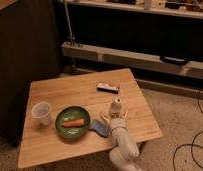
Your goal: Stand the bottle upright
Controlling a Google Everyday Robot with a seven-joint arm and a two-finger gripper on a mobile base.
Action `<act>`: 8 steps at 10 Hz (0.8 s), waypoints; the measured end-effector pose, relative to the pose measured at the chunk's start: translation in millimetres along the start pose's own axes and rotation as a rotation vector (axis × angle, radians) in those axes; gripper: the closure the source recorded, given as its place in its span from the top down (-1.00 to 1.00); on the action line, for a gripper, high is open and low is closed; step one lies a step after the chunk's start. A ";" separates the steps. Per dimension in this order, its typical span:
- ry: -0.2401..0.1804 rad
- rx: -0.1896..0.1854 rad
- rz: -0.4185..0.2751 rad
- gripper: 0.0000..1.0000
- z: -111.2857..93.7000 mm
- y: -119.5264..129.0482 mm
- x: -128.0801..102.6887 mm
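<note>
The bottle (115,106), small, pale and whitish with a light cap, stands upright on the wooden table (70,92), right of centre. My gripper (115,118) is just in front of it, raised above the table. One finger lies on each side of the bottle, spread wider than the bottle. The pale arm (124,145) rises from the table's front edge.
A translucent plastic cup (42,112) stands at the left. A green plate (73,121) holds an orange carrot-like piece. A blue object (99,127) lies beside the plate, near my gripper. A flat dark box (108,88) lies behind the bottle. Cables lie on the floor at the right.
</note>
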 end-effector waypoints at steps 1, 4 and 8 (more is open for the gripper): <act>-0.003 -0.010 -0.031 0.60 -2.6 -5.4 -3.5; -0.010 -0.033 -0.061 0.60 -6.5 -13.6 -7.7; -0.010 -0.034 -0.061 0.60 -6.2 -13.4 -7.9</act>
